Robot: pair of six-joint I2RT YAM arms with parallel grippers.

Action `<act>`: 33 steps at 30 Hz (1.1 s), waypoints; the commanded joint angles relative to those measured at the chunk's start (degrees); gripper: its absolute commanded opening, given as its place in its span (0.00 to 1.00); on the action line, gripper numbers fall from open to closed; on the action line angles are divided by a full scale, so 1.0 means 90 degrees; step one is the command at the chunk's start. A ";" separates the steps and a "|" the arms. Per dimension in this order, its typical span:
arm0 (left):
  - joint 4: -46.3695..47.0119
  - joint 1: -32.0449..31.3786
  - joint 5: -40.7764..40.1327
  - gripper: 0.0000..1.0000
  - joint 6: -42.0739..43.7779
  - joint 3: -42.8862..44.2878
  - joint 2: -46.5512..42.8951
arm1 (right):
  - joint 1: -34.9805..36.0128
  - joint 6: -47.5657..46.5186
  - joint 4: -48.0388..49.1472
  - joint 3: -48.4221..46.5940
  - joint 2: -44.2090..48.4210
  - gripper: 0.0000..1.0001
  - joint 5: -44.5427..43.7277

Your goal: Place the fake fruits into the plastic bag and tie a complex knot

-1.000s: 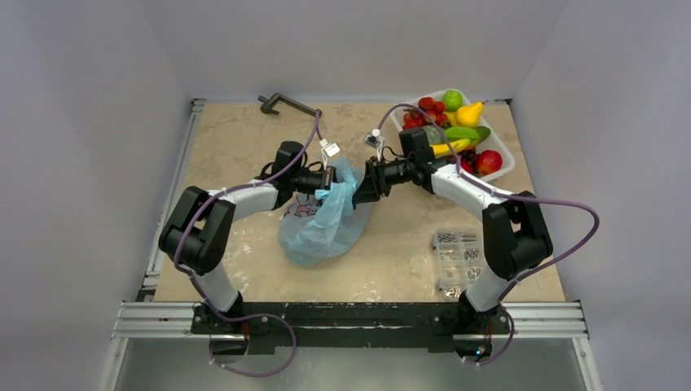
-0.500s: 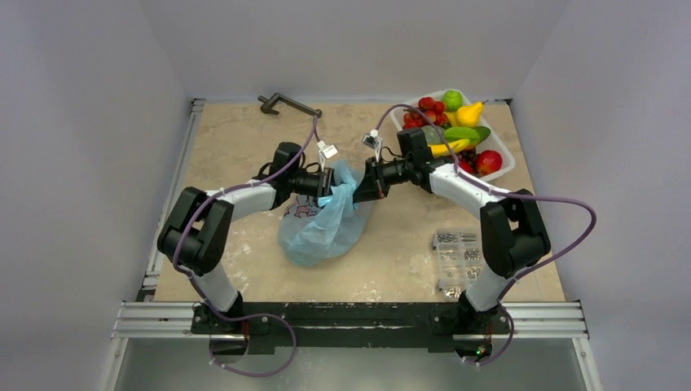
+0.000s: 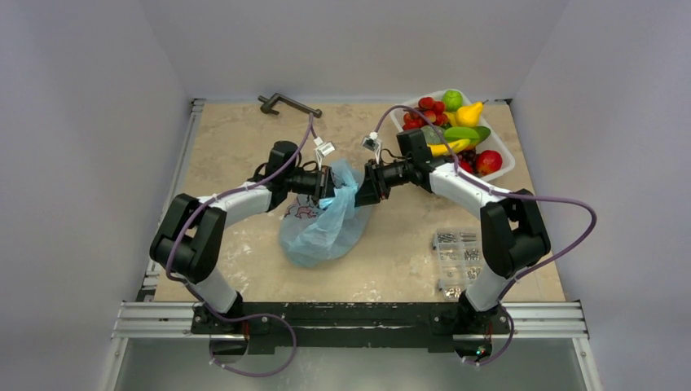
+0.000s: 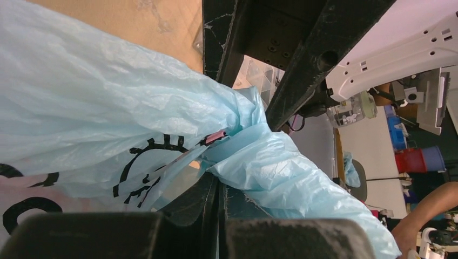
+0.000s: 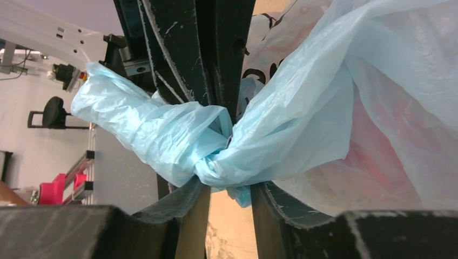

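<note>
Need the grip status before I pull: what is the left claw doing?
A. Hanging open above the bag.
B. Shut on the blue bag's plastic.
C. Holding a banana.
B: the left wrist view shows the left claw closed tight on a gathered strand of the plastic bag.

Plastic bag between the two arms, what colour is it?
The plastic bag is light blue with black and pink print; clearest in the left wrist view.
</note>
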State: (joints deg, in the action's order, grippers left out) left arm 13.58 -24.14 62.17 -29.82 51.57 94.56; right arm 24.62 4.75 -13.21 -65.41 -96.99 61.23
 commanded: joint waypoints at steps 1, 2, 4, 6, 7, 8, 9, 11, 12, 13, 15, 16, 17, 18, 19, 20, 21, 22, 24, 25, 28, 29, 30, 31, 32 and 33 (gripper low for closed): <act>0.0665 -0.0023 0.0033 0.00 -0.0266 0.0027 0.0019 | -0.0010 -0.0473 -0.0473 -0.0306 0.0220 0.37 0.0214; 0.0661 -0.0023 0.0044 0.00 -0.0254 0.0018 0.0024 | -0.0024 -0.0719 -0.0608 -0.0310 0.0220 0.38 0.0197; 0.0677 -0.0018 0.0045 0.00 -0.0260 0.0009 0.0020 | -0.0042 -0.0971 -0.0800 -0.0309 0.0209 0.41 0.0116; 0.0717 -0.0023 0.0052 0.00 -0.0292 0.0012 0.0028 | -0.0048 -0.1115 -0.0872 -0.0297 0.0179 0.43 0.0029; 0.0773 -0.0023 0.0075 0.00 -0.0345 0.0013 0.0043 | -0.0044 -0.1167 -0.0880 -0.0292 0.0159 0.43 -0.0027; 0.0850 -0.0020 0.0104 0.00 -0.0411 0.0010 0.0054 | -0.0052 -0.1197 -0.0856 -0.0284 0.0139 0.44 -0.0086; 0.0919 -0.0021 0.0112 0.00 -0.0482 0.0004 0.0061 | -0.0047 -0.1201 -0.0832 -0.0279 0.0107 0.44 -0.0114; 0.0987 -0.0023 0.0128 0.00 -0.0532 0.0010 0.0079 | -0.0041 -0.1190 -0.0749 -0.0291 0.0068 0.44 -0.0151; 0.0995 -0.0022 0.0145 0.00 -0.0550 0.0023 0.0085 | -0.0043 -0.1171 -0.0690 -0.0305 0.0044 0.43 -0.0158; 0.1003 -0.0025 0.0166 0.00 -0.0560 0.0033 0.0095 | -0.0041 -0.1124 -0.0603 -0.0315 0.0037 0.43 -0.0154; 0.1005 -0.0030 0.0195 0.00 -0.0579 0.0035 0.0118 | -0.0044 -0.1072 -0.0496 -0.0355 0.0039 0.41 -0.0117; 0.1010 -0.0031 0.0214 0.00 -0.0574 0.0039 0.0139 | -0.0041 -0.1059 -0.0463 -0.0380 0.0044 0.41 -0.0106; 0.1010 -0.0037 0.0227 0.00 -0.0580 0.0053 0.0162 | -0.0038 -0.1051 -0.0424 -0.0400 0.0053 0.40 -0.0105; 0.1003 -0.0037 0.0230 0.00 -0.0590 0.0061 0.0173 | -0.0032 -0.1055 -0.0391 -0.0438 0.0059 0.38 -0.0104; 0.0993 -0.0049 0.0231 0.00 -0.0592 0.0074 0.0199 | -0.0026 -0.1070 -0.0370 -0.0469 0.0050 0.31 -0.0097; 0.0984 -0.0057 0.0231 0.00 -0.0603 0.0080 0.0218 | -0.0023 -0.1112 -0.0382 -0.0500 0.0044 0.20 -0.0078; 0.0990 -0.0060 0.0216 0.00 -0.0610 0.0080 0.0224 | -0.0026 -0.1190 -0.0440 -0.0548 0.0031 0.09 -0.0067; 0.0989 -0.0054 0.0187 0.00 -0.0626 0.0097 0.0211 | -0.0029 -0.1290 -0.0536 -0.0589 0.0021 0.01 -0.0078; 0.0902 0.0001 0.0063 0.00 -0.0593 0.0095 0.0141 | -0.0021 -0.1542 -0.0818 -0.0679 0.0007 0.00 -0.0134; 0.0717 0.0089 -0.0023 0.00 -0.0467 0.0119 0.0074 | -0.0025 -0.1701 -0.0975 -0.0714 0.0013 0.00 -0.0125; -0.0029 0.0408 -0.0203 0.16 0.0098 0.0205 -0.0275 | -0.0030 -0.2027 -0.1365 -0.0769 0.0083 0.00 -0.0210; -0.0437 0.0545 -0.0275 0.25 0.0365 0.0273 -0.0449 | -0.0026 -0.2130 -0.1435 -0.0766 0.0113 0.00 -0.0234; -0.0858 0.0705 -0.0361 0.33 0.0660 0.0347 -0.0617 | -0.0026 -0.2172 -0.1473 -0.0758 0.0130 0.00 -0.0247; -0.1261 0.0878 -0.0452 0.40 0.0962 0.0429 -0.0813 | -0.0022 -0.2195 -0.1484 -0.0756 0.0140 0.00 -0.0259; -0.1782 0.1052 -0.0527 0.45 0.1257 0.0521 -0.0992 | -0.0025 -0.2214 -0.1482 -0.0756 0.0145 0.00 -0.0276; -0.2206 0.1250 -0.0562 0.49 0.1567 0.0614 -0.1161 | -0.0026 -0.2195 -0.1461 -0.0753 0.0145 0.00 -0.0297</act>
State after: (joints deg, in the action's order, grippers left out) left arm 8.05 -18.57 59.55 -27.68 52.31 91.98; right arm 24.38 -11.66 -24.45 -70.06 -97.19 59.33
